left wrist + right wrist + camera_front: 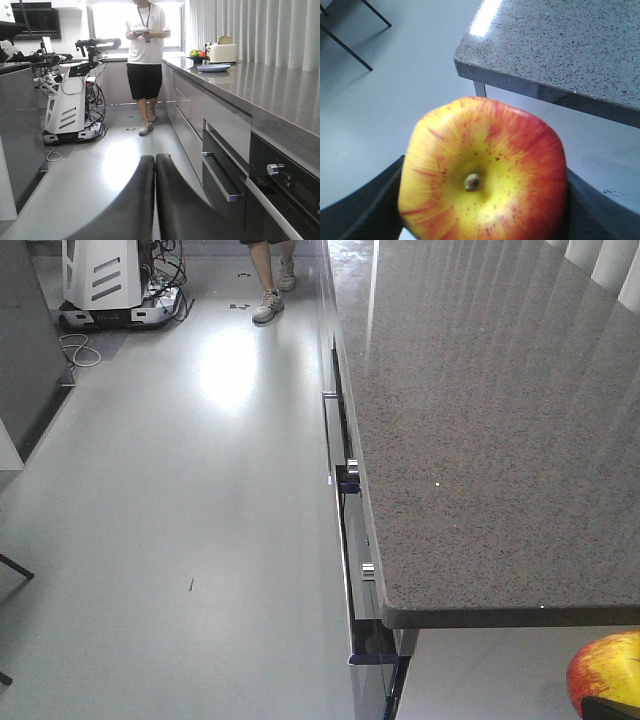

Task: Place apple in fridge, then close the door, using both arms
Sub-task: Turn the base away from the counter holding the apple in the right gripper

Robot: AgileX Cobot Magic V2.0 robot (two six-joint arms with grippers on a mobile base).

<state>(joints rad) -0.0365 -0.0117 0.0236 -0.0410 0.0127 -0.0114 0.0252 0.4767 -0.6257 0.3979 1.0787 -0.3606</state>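
Between the 2 fingers (362, 212) of the right gripper (482, 210), clamped at 8 and 4 o'clock, sits the apple (482, 172), stem toward the wrist camera, clear of the counter (555, 45) at 1 o'clock. Judged firm, light, waxy-slick and bruisable, so grip at the widest girth. The left gripper (155, 195) is pressed together, holding nothing.

My left gripper (155, 159) has two smooth matte-black curved fingers (135, 200); my right gripper (484, 190) shows dark textured fingers (365, 210) at four and eight o'clock
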